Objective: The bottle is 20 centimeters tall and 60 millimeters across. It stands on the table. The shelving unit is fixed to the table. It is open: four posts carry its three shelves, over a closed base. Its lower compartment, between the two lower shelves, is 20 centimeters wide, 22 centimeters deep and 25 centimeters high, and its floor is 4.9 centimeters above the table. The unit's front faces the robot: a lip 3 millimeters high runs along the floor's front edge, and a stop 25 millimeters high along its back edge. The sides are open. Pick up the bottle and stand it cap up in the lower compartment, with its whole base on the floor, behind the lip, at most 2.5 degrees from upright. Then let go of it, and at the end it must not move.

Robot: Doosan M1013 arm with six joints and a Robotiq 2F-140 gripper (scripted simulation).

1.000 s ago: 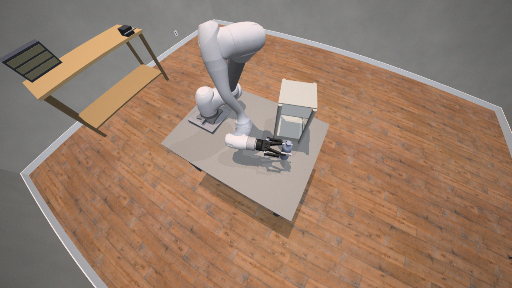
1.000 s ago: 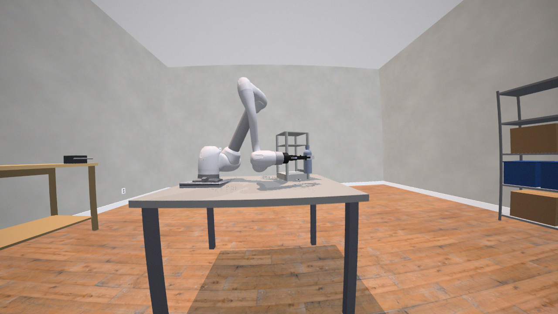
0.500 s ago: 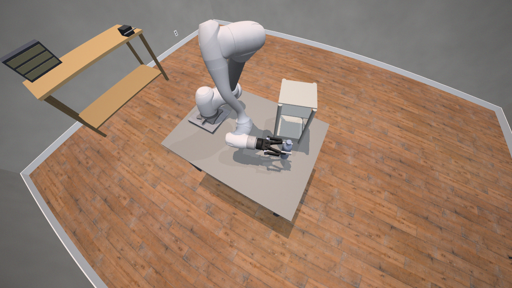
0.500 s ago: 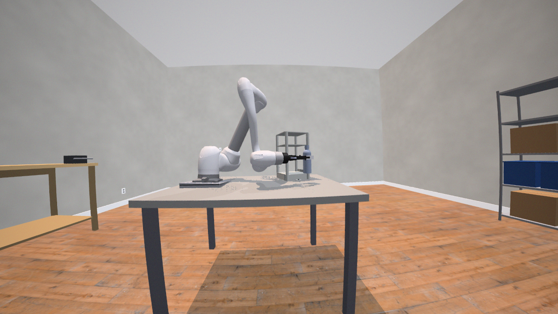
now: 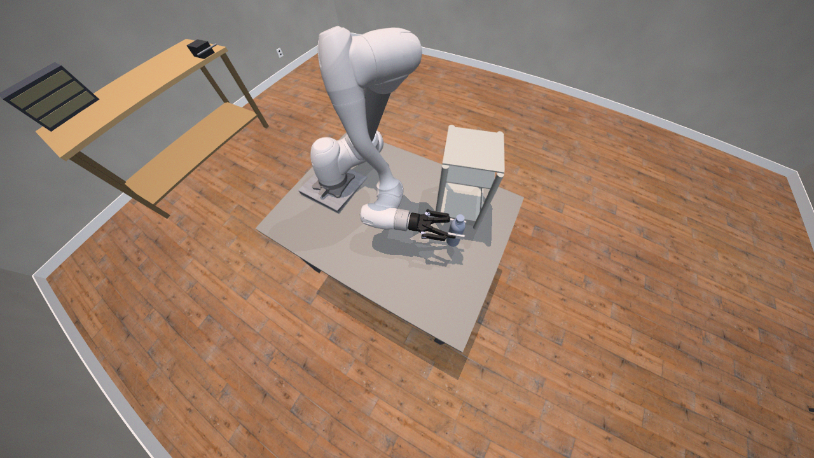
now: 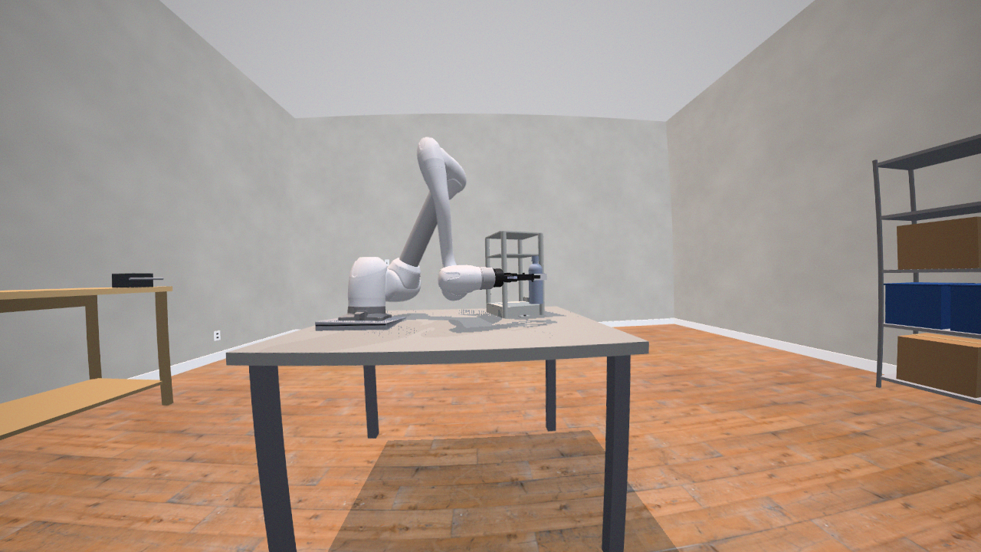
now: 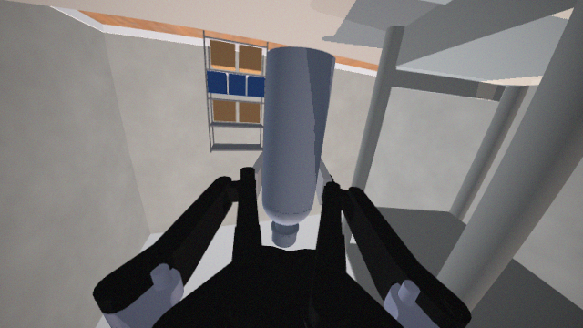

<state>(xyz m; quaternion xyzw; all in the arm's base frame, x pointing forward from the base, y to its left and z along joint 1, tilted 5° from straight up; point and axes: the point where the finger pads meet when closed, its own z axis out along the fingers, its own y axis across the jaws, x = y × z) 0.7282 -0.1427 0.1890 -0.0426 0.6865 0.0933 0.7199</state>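
My gripper (image 5: 453,226) is shut on the blue-grey bottle (image 5: 457,227) and grips it from the side, with the arm reaching out level over the table. The bottle hangs upright, cap up, a little above the table top, as the exterior view shows (image 6: 536,282). The wrist view is upside down, so the bottle (image 7: 293,132) points cap down between the black fingers. The pale shelving unit (image 5: 472,165) stands just beyond the bottle. The bottle is outside the unit, next to one of its posts (image 7: 375,109). The lower compartment (image 6: 513,288) holds nothing.
The robot's base plate (image 5: 332,191) lies at the far left of the table. The table's right edge (image 5: 495,273) is near the bottle. Off the table stand a wooden bench (image 5: 142,114) and a metal rack with boxes (image 6: 933,274).
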